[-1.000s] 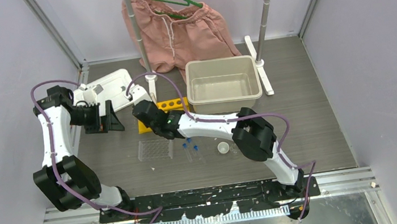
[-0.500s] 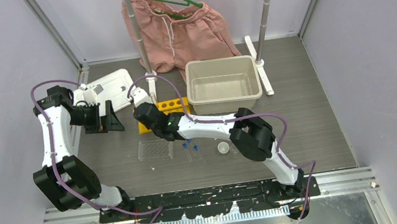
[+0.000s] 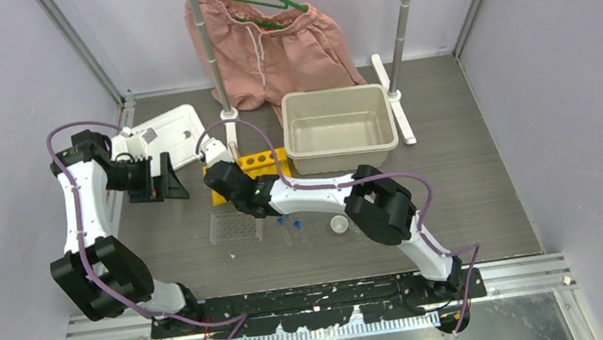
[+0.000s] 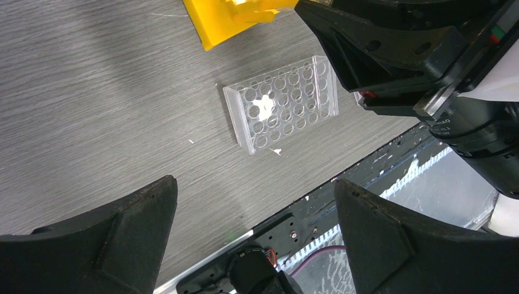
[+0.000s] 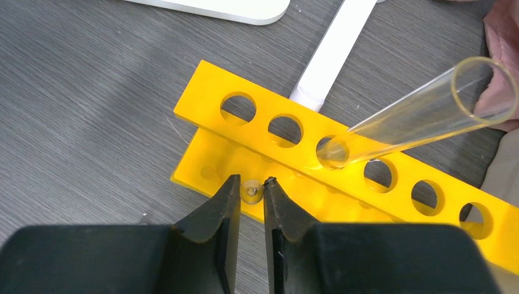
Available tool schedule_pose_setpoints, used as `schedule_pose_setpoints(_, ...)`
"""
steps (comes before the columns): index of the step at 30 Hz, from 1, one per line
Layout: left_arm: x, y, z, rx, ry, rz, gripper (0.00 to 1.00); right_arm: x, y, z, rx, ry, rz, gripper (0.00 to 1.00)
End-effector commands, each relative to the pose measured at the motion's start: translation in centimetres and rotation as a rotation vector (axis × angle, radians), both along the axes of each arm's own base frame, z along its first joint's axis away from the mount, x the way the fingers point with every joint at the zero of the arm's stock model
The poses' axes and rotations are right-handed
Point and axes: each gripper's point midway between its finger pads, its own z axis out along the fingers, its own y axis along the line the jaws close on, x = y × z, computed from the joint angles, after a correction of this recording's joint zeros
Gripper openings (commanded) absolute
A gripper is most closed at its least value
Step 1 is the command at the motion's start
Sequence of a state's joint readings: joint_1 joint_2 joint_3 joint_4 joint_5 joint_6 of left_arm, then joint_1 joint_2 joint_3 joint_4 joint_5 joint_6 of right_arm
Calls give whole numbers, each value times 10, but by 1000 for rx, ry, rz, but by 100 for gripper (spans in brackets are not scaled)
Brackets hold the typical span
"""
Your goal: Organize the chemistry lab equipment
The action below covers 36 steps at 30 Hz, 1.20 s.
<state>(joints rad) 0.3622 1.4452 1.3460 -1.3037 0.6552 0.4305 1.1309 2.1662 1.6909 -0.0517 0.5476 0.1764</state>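
Note:
The yellow holed tube rack [image 3: 264,158] lies mid-table, partly under my right arm; it also shows in the right wrist view [image 5: 211,164] and the left wrist view [image 4: 223,21]. A long clear tube [image 5: 416,113] leans in one of its holes. My right gripper [image 5: 251,184] is shut on a small clear tube [image 5: 251,190], seen end-on just above the rack's near left edge. My left gripper [image 4: 254,184] is open and empty, held above the table at the left [image 3: 168,186]. The clear plastic grid rack [image 3: 234,227] [image 4: 281,101], blue-capped tubes [image 3: 289,217] and a small white dish [image 3: 339,224] lie nearer the front.
A beige bin [image 3: 335,91] stands behind the yellow rack. A white flat tray [image 3: 172,134] lies at the back left. Pink shorts [image 3: 265,44] hang on a green hanger between two upright poles at the back.
My right gripper has lowered a little and shifted slightly toward the front over the yellow rack's left end. The left arm has not moved.

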Motion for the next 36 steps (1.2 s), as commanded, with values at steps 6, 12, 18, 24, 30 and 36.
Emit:
schedule_pose_setpoints(6, 2, 0, 16, -4, -49, -5, 100, -2, 5, 20, 83, -5, -25, 36)
schedule_pose_setpoints(12, 3, -2, 19, -10, -58, -4, 100, -12, -1, 56, 160, 22, -34, 38)
schedule_pose_setpoints(18, 3, -2, 22, -8, -62, -5, 100, -38, -34, 80, 195, 112, -62, 34)
schedule_pose_setpoints(24, -3, 1, 23, 19, -57, -23, 100, -69, -87, 54, 117, 267, -110, 28)
schedule_pose_setpoints(30, -9, 3, 27, 42, -43, -38, 100, -74, -124, 5, 66, 428, -173, 25)
schedule_pose_setpoints(36, -18, 3, 33, 53, -31, -70, 100, -66, -132, -24, 11, 470, -195, 19)
